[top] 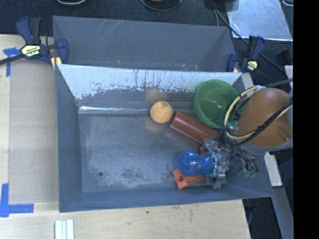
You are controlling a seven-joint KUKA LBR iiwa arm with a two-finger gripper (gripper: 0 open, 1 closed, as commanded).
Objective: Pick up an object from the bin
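My gripper is low in the bin's front right corner. Right against its left side lies a shiny blue rounded thing. A small flat orange piece lies just under and in front of that blue thing, next to the gripper's lower end. A reddish-brown cylinder lies slanted just behind the gripper, its right end hidden by the arm's cables.
A green bowl leans at the back right, partly behind the arm's orange cover. An orange ball rests near the back wall at the middle. The left half of the bin floor is bare.
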